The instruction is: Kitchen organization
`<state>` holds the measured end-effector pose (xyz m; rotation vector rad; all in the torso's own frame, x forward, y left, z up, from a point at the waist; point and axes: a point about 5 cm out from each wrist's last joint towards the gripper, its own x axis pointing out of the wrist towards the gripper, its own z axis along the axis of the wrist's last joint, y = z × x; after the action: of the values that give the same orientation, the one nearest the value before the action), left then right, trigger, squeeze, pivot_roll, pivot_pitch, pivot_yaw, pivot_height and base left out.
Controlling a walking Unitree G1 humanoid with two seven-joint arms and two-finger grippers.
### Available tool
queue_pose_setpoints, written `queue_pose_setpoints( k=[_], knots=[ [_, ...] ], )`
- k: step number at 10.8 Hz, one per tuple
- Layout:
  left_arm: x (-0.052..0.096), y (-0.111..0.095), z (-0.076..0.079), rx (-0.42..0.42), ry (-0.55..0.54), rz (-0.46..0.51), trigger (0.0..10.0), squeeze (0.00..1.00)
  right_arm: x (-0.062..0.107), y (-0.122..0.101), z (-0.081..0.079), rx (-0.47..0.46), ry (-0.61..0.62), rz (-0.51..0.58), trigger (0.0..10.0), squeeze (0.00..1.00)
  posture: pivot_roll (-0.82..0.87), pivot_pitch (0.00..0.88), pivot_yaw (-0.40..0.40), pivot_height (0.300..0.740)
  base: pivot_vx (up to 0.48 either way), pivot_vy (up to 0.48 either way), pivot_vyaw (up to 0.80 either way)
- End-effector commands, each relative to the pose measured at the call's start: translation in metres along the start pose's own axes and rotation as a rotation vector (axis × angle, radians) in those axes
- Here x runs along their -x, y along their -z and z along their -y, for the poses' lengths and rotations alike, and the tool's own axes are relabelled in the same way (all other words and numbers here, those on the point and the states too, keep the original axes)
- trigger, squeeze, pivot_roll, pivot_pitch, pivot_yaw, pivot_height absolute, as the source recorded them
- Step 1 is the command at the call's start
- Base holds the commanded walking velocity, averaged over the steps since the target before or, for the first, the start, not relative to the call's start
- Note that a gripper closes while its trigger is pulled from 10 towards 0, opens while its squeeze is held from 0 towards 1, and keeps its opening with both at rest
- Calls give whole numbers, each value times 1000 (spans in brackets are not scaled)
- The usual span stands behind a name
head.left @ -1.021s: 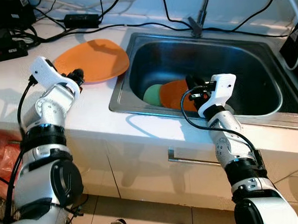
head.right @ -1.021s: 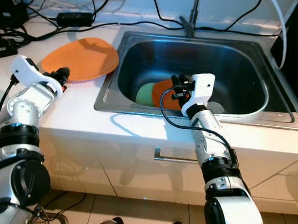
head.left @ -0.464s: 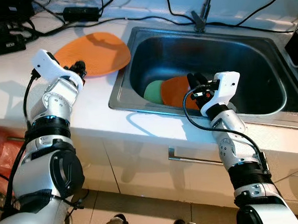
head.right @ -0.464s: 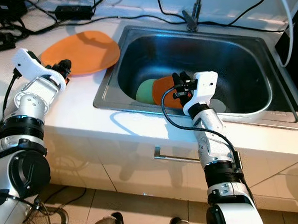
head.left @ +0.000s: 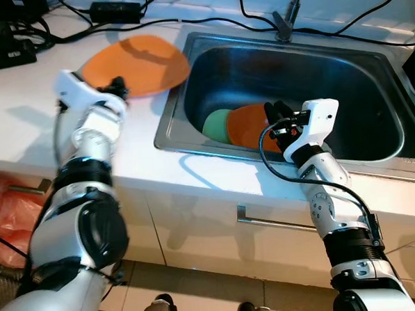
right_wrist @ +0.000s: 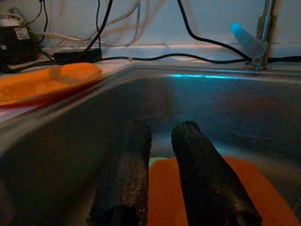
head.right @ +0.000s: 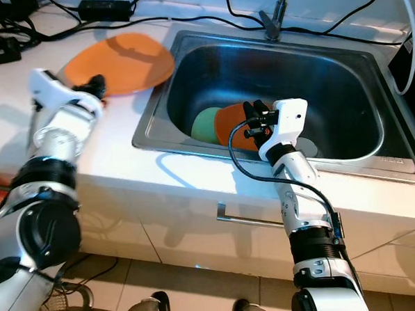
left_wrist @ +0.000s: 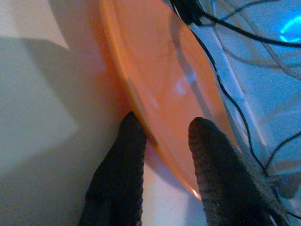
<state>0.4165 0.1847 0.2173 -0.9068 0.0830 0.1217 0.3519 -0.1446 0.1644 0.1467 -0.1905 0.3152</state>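
On the white counter (head.left: 24, 116), the left gripper (head.left: 117, 86) is at the near edge of the big orange plate (head.left: 136, 64). In the left wrist view its two black fingers (left_wrist: 123, 160) are spread a little, and the rim of this plate passes between them: one finger is under the rim, against the counter, and the other is over the top face. The fingers touch the rim or are just beside it, but I cannot tell if they press it. The rest of the plate lies ahead of the claw, toward the black cables (head.left: 152, 22) along the wall.

The right gripper (head.left: 278, 117) is lowered into the steel sink (head.left: 374, 154). Its fingers (right_wrist: 207, 188) are parted with a narrow gap and hold nothing. A smaller orange plate (head.left: 246, 127) lies directly below and ahead of the fingertips; if they touch it cannot be told. A green plate (head.left: 213, 123) is partly under this orange one, on the side toward the left arm. The faucet (head.left: 287, 15) stands at the far rim of the sink, beyond the claw.
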Motion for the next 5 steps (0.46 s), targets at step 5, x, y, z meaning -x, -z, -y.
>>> queue_pose_setpoints(
  k=[5],
  knots=[
    [1, 31, -16, 19, -65, -118, 0, 0, 4, 13, -3, -42, -7, -68, 10000, 0, -45, 183, -64, 740, 0, 0, 0]
  ],
)
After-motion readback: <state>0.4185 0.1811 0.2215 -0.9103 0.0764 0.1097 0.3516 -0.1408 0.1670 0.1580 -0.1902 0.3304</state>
